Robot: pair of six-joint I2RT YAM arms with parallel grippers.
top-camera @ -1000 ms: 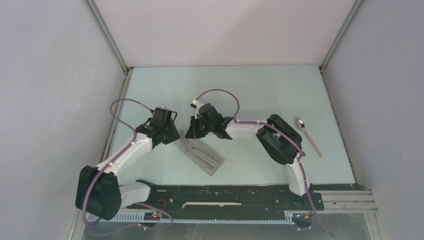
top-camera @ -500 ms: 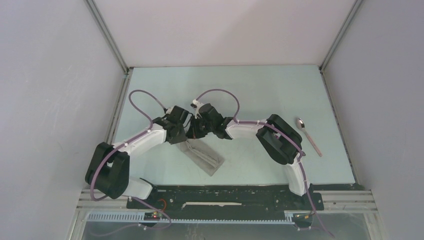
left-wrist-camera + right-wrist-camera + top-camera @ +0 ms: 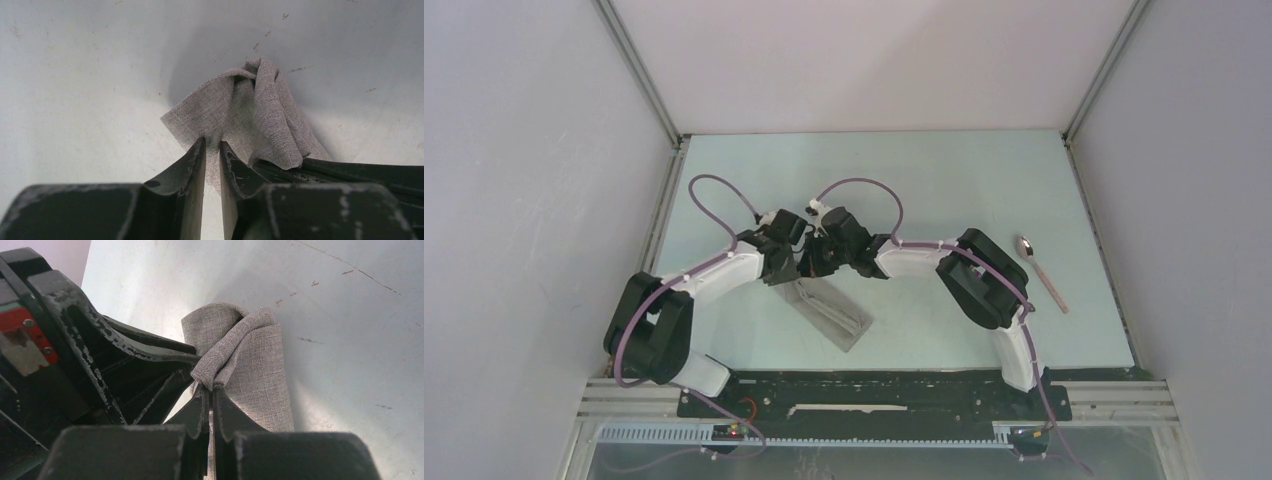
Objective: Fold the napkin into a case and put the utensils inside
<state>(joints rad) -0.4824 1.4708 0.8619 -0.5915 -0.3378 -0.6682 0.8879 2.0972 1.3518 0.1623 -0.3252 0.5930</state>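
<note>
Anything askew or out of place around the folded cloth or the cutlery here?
The folded napkin lies diagonally on the table, its far end bunched up and pinched by the shut jaws of the right gripper. The spoon lies alone at the right side; no fork shows.

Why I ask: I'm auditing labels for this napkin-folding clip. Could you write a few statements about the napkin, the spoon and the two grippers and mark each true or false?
1. The right gripper is pinched shut on a fold of the napkin. True.
2. The spoon lies tucked inside the napkin. False: it lies bare on the table, off to the right and apart from the napkin.
3. The left gripper is parked far from the napkin. False: its fingertips are at the napkin's edge, right beside the right gripper.
4. The napkin is folded into a narrow strip lying diagonally on the table. True.
</note>
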